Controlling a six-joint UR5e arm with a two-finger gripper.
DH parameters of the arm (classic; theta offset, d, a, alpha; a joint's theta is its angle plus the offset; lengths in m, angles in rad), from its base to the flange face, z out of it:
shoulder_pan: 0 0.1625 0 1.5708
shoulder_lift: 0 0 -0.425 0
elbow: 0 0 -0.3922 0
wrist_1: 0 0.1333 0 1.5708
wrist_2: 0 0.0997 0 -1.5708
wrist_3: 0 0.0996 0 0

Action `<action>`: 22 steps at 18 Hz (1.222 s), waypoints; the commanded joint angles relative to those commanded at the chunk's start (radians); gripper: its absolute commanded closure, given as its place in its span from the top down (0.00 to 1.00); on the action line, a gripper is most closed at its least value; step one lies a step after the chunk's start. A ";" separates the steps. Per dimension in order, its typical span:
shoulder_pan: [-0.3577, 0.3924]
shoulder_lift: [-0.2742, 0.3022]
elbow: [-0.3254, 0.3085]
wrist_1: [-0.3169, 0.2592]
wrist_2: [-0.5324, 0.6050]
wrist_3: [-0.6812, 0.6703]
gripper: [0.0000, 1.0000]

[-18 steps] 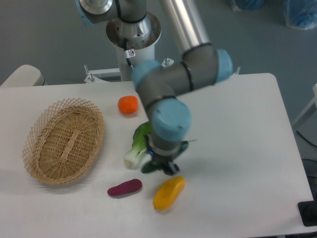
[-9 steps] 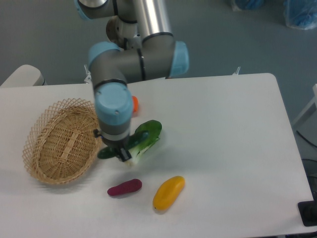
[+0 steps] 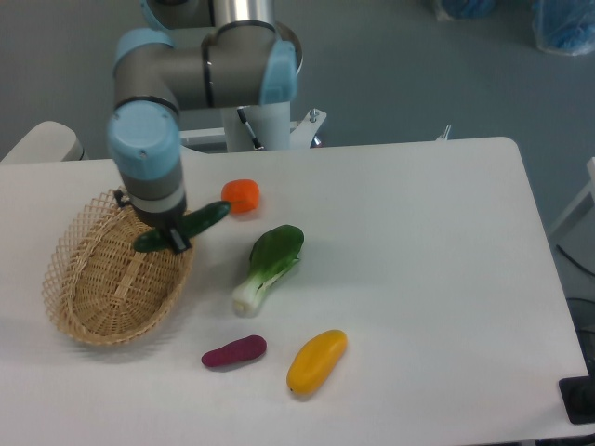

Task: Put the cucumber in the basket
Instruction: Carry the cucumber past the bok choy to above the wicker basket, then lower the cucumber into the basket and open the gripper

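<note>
The cucumber (image 3: 182, 228), dark green and glossy, hangs in the left half of the frame, pinched near its middle by the pincer (image 3: 174, 240) of the grey and pale-blue arm (image 3: 149, 139), which reaches down from the upper left. It lies tilted, its right end raised toward the orange tomato-like fruit (image 3: 241, 196) and its left end dipping over the inside of the basket (image 3: 84, 279). The cucumber is held above the weave and does not appear to rest on it. The basket, an oval of tan wicker with an open-weave flared rim, sits at the left of the white counter (image 3: 428, 242), its inside bare. Just right of the basket, near the centre of the frame, lies a bok choy (image 3: 268, 267) with its dark leaf pointing up and right and its white stem down and left. Below it, toward the lower middle, a purple sweet potato (image 3: 233, 351) lies just beside a yellow mango-like fruit (image 3: 317, 360), the two close but apart. The orange fruit sits above the bok choy, near the arm's base column.
</note>
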 joint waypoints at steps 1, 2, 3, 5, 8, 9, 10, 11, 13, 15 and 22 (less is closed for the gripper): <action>-0.023 -0.031 0.000 0.055 0.000 -0.043 0.27; -0.050 -0.057 0.002 0.116 0.002 -0.089 0.27; -0.070 -0.080 0.005 0.158 0.006 -0.130 0.27; -0.087 -0.118 0.020 0.171 0.008 -0.154 0.27; -0.109 -0.140 0.025 0.172 0.006 -0.157 0.34; -0.111 -0.143 0.026 0.174 0.003 -0.160 0.38; -0.114 -0.143 0.026 0.175 0.003 -0.166 0.41; -0.117 -0.144 0.026 0.177 0.003 -0.168 0.50; -0.120 -0.149 0.026 0.177 0.003 -0.169 0.78; -0.120 -0.147 0.028 0.178 0.003 -0.168 0.96; -0.098 -0.117 0.098 0.171 0.009 -0.160 1.00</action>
